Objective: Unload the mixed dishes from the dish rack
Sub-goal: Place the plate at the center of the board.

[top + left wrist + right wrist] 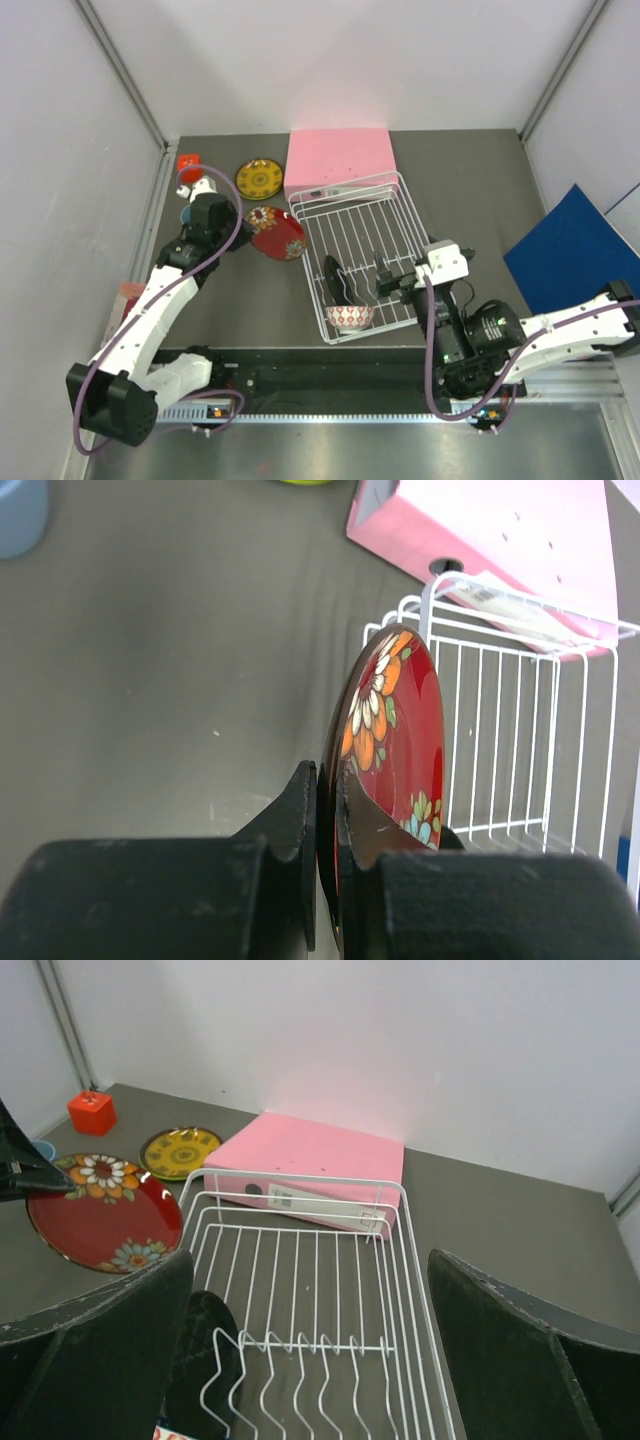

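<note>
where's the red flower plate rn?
Top view: the red plate is left of the rack, just below the yellow plate, its rim clamped in the left tool.

Overhead camera looks straight down; both close wrist views share the dish rack (350,225).

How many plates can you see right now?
3: yellow plate on the table, red flowered plate in the left tool, black plate standing in the rack. Others may be hidden.
</note>
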